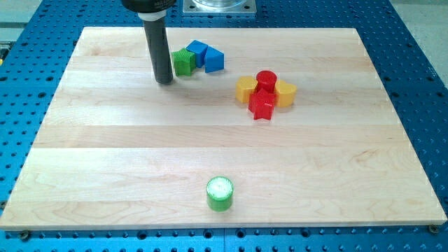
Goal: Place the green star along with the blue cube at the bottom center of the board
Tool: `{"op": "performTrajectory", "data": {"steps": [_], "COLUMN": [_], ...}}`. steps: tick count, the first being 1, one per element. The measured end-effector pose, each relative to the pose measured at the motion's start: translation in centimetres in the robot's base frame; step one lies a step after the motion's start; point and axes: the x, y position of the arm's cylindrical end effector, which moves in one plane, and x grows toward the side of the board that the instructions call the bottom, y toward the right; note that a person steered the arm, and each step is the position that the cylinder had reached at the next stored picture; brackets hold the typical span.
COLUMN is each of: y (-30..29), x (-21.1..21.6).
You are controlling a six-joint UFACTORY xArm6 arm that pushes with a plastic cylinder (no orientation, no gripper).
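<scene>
Green cylinder sitting nearest you, bottom center of table, alone. Green star lying near view's top, touching blue cube; blue triangular block touching cube's right side. My tip moving just left of green star, touching or nearly. No pincer showing, rod only. Two yellow blocks and two red blocks clustering right of center.
</scene>
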Motion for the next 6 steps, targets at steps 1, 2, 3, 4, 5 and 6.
{"op": "performTrajectory", "data": {"steps": [1,2,3,4,5,6], "y": [5.0,7.6,7.5,5.6,9.0,14.2], "x": [-2.5,-4.0,-4.0,-2.9,-0.8,-1.9]}}
